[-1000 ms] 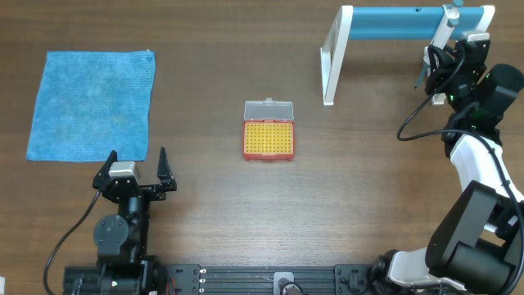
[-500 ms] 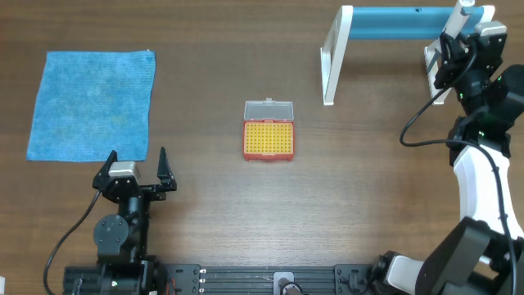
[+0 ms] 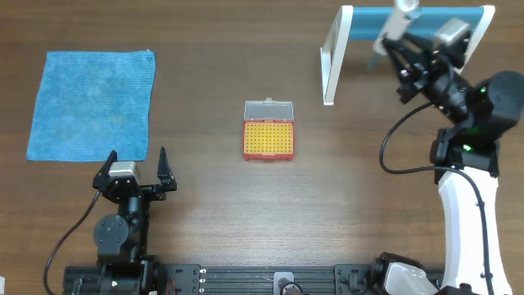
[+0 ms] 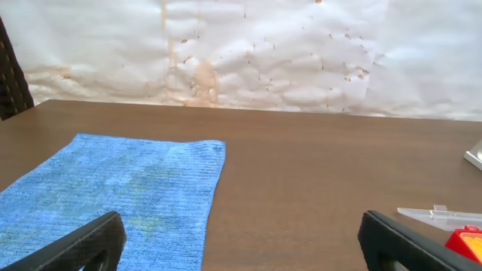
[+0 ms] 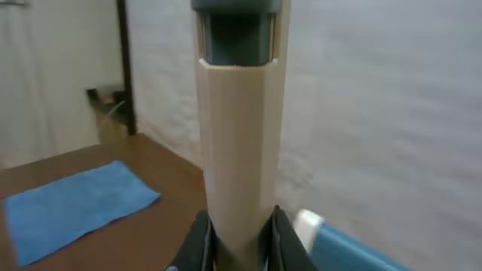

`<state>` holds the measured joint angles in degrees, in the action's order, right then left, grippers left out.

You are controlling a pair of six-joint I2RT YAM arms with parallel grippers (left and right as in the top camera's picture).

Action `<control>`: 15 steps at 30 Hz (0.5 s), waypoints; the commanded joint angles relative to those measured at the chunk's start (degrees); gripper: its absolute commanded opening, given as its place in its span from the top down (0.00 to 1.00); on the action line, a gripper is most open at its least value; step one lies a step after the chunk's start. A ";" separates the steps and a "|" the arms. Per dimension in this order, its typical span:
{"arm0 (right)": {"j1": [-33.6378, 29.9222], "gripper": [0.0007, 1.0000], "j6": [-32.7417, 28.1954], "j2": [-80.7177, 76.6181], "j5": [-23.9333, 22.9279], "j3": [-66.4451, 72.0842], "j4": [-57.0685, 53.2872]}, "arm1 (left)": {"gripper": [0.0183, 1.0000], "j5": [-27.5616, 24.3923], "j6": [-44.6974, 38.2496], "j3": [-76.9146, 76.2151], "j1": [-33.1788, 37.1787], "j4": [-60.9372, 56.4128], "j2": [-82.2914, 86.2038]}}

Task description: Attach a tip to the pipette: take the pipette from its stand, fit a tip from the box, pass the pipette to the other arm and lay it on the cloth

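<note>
My right gripper (image 3: 412,59) is shut on the cream-coloured pipette (image 3: 398,22), held in the air in front of the blue and white stand (image 3: 336,57) at the back right. In the right wrist view the pipette (image 5: 237,143) stands upright between the two fingers (image 5: 202,239). The tip box (image 3: 268,138), red with yellow tips and its clear lid open, sits at the table's middle. The blue cloth (image 3: 92,105) lies at the back left. My left gripper (image 3: 135,168) is open and raised above the table near the cloth's front corner, holding nothing.
The stand's blue bar (image 5: 354,252) and the cloth (image 5: 75,207) show behind the pipette. The left wrist view shows the cloth (image 4: 120,188) ahead and the tip box's lid (image 4: 440,217) off to one side. Bare wooden table (image 3: 205,213) lies between the arms.
The right arm has drawn the pipette away from the stand's right end and swung it left, in front of the blue bar. The left arm has not moved.
</note>
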<state>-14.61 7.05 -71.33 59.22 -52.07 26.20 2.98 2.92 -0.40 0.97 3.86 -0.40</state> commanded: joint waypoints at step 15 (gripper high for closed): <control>25.00 0.92 0.85 -10.21 5.81 17.31 27.41 | 0.00 0.92 0.26 0.09 0.13 0.33 0.22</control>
<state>8.27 7.44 -77.14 64.69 -35.38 49.69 2.98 2.90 -0.40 0.97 3.86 -0.40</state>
